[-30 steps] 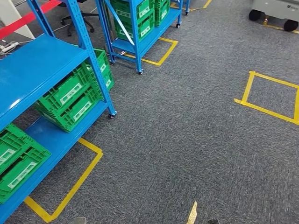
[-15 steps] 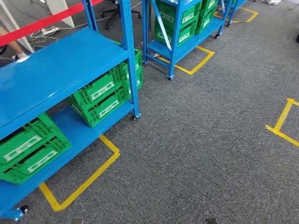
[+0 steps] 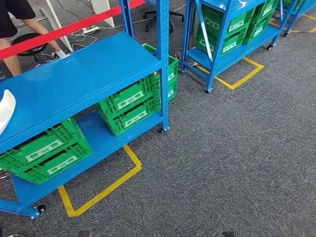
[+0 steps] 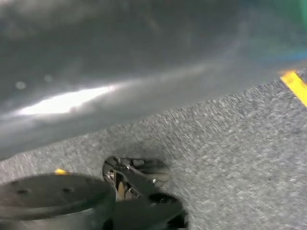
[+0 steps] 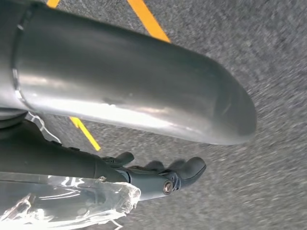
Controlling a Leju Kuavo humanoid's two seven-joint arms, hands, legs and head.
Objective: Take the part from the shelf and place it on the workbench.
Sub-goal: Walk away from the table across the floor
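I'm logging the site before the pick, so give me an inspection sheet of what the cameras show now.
Surface: grey carpet with yellow tape squares; workbench, nothing seen.
Job's things: blue shelf; a white object lies at its left end, cut off by the picture edge, possibly the part.
Clutter: green crates on the shelf's bottom level.
Hands: right hand hangs over the carpet, fingers stretched out, nothing in them.
Cables: cables and a white power strip on the floor behind the shelf.
Surroundings: second blue rack holding more green crates; red barrier band; a person's legs beside a stool.
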